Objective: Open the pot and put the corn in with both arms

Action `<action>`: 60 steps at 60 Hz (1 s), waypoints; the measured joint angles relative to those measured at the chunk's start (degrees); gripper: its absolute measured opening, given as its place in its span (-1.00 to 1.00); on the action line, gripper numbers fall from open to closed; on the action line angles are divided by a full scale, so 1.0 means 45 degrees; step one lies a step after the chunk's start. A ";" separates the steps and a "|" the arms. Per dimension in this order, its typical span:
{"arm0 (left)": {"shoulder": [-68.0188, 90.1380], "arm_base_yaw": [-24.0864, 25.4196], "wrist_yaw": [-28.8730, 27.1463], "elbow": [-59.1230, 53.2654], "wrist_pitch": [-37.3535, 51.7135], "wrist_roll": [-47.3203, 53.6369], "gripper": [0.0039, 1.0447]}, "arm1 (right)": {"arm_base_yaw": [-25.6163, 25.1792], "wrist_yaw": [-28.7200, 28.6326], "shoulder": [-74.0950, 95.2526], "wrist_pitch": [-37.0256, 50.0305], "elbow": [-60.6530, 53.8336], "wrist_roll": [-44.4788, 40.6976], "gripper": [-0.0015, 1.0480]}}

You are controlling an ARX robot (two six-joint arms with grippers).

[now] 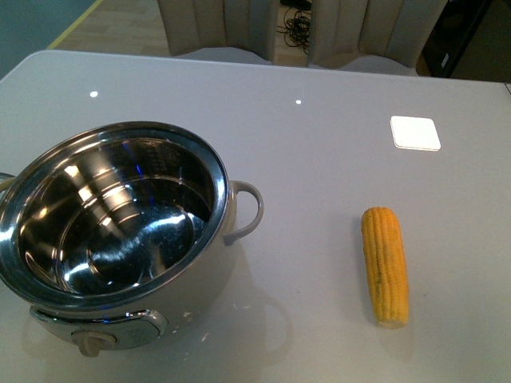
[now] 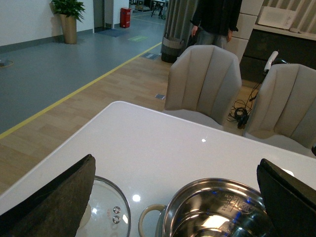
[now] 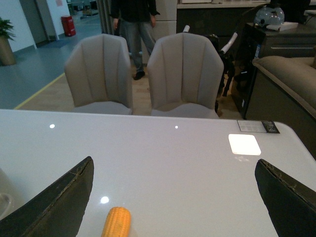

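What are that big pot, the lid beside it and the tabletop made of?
The pot: bowl and rim look like polished steel, mirror-bright; the shell is glossy cream-white, enamel or plastic, hard to tell. The lid: see-through, apparently clear glass with a metal rim. The table: smooth, glossy pale grey, mirroring lights; material unclear.

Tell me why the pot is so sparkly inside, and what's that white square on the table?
Front view: the pot is shiny steel, so it mirrors lights as white streaks and little blue glints. The square looks like glare from a light on the glossy table; right wrist view shows it too. Left wrist view: small light dots and just part of the square.
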 joint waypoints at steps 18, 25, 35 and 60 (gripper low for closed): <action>-0.1161 -0.0680 0.0529 -0.0457 -0.0335 0.1224 -0.26 | 0.0000 0.0000 0.0000 0.0000 0.0000 0.0000 0.83; -0.1719 -0.0680 0.0529 -0.0457 -0.0826 0.1248 -0.67 | 0.0000 -0.0005 0.0000 0.0000 0.0000 0.0000 0.83; -0.2307 -0.0680 0.0529 -0.0457 -0.1438 0.1282 -0.94 | 0.0000 0.0000 0.0000 0.0000 0.0000 0.0000 0.83; -0.4872 -0.0680 0.0529 -0.0452 -0.4075 0.1287 -0.94 | 0.0000 0.0000 0.0000 0.0000 0.0000 0.0000 0.83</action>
